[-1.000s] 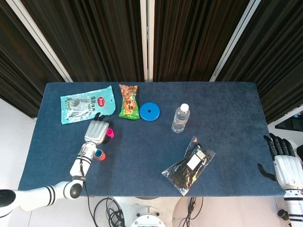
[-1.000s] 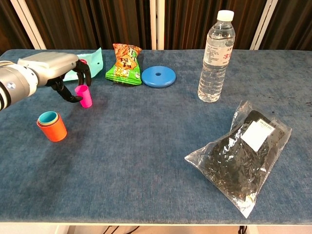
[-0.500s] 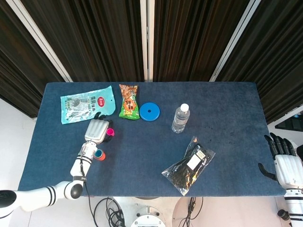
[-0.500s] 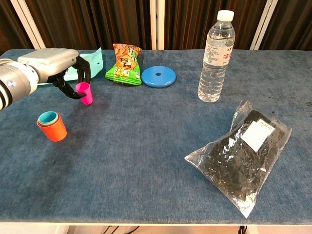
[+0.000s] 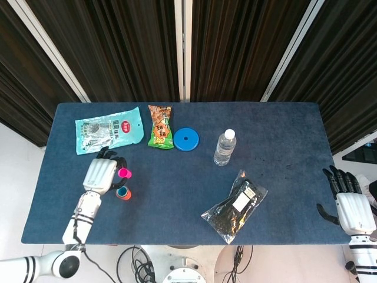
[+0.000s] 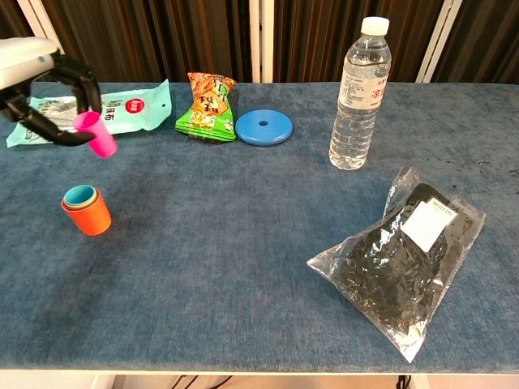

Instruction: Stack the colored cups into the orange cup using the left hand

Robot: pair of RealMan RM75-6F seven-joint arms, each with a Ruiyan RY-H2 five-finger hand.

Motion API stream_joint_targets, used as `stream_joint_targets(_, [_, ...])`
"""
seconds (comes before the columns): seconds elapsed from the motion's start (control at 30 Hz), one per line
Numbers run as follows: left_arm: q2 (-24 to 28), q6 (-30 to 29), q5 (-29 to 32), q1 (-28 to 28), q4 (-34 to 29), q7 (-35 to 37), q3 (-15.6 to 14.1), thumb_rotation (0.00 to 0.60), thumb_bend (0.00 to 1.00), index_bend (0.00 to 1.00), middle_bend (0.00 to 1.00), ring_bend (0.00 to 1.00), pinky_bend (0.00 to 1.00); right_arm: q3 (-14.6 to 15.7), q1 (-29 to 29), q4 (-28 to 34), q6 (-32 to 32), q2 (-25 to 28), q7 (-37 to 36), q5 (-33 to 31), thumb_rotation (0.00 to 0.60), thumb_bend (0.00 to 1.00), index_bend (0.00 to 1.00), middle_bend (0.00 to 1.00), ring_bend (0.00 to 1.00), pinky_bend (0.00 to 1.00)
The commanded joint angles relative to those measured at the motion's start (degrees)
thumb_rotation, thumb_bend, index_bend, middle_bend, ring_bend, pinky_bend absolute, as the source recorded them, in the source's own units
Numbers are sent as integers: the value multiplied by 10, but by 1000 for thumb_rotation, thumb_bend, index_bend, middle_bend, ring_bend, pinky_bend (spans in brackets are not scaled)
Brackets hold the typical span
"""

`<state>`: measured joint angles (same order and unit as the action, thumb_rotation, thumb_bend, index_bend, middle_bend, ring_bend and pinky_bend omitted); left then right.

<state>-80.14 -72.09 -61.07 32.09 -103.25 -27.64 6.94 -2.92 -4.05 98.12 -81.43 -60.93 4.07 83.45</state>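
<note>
Here the pink cup [image 6: 96, 134] hangs tilted above the counter [image 6: 243, 235], pinched in the left robot hand [image 5: 101, 175], near the orange cup [image 6: 87, 212] nesting a blue cup [image 6: 80, 194]. The right robot hand [image 5: 352, 207] rests spread, holding nothing.

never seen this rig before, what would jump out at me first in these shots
Most likely the left hand at the table's left side, holding a bright pink cup tilted in the air. Just below it an orange cup stands on the blue cloth with a teal cup nested inside. After that, the tall clear water bottle standing near the middle and the black packet in a clear bag on the right.
</note>
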Motion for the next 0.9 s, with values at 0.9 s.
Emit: stream_joint_targets(0.9, [1,3,-76,-62,10,44,-46,600,270,510,532,212,108,3,0,10,0,-1,11,-3,600,240,0,0,0,0])
